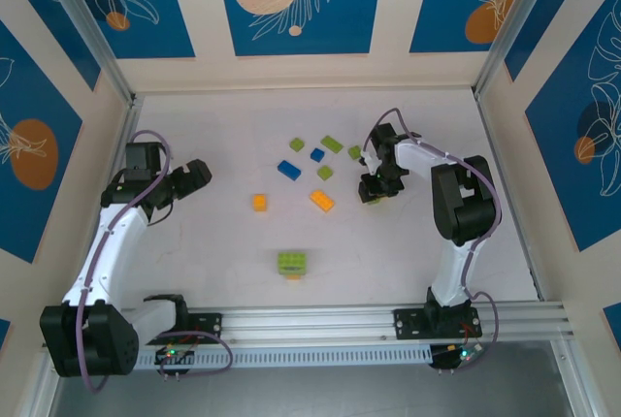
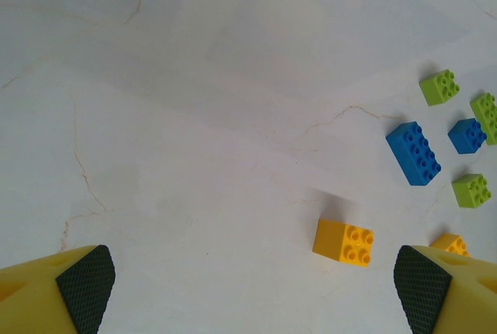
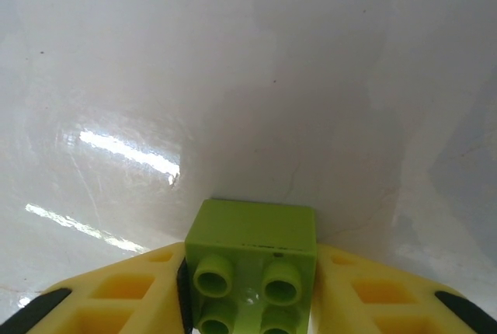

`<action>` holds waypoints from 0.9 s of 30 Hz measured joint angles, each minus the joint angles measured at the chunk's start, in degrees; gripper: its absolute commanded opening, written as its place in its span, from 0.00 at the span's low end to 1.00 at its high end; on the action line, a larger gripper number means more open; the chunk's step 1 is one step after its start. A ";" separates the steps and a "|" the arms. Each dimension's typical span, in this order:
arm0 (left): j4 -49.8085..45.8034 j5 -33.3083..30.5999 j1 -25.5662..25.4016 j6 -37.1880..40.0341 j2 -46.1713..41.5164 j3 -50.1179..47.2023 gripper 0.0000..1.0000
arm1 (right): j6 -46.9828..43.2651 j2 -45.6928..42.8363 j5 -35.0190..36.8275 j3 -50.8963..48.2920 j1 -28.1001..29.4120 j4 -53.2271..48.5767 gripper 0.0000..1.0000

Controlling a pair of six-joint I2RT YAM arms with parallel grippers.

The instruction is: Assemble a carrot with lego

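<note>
**Right hand poised around a lime brick; left hand spread wide, holding nothing.**

From above, the loose lego lies scattered mid-tabletop toward the far edge. A lime-and-orange clump sits apart, nearer the near edge, and the broad left side gives open room. At the left wrist, dark cross-hatched pads on yellow fingers stand far apart over glossy, faintly veined white. A square orange brick lies just ahead, with a long blue brick beyond it. At the right wrist, both yellow ribbed fingers flank the lime brick's smooth sides, its round studs facing the camera.
</note>
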 measured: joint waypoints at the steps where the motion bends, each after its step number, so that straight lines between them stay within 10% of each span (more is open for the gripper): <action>1: 0.00 0.00 0.00 0.00 0.00 0.02 0.95 | 0.09 0.00 0.00 0.07 0.00 0.00 0.38; 15: 4.59 4.39 -2.45 -0.20 -1.60 -2.99 0.90 | 2.75 -4.15 -1.07 0.09 1.75 -0.26 0.35; 27: 21.09 9.18 -28.55 2.91 -23.19 -21.11 1.00 | 6.75 -12.59 -0.83 -3.34 7.91 -2.99 0.35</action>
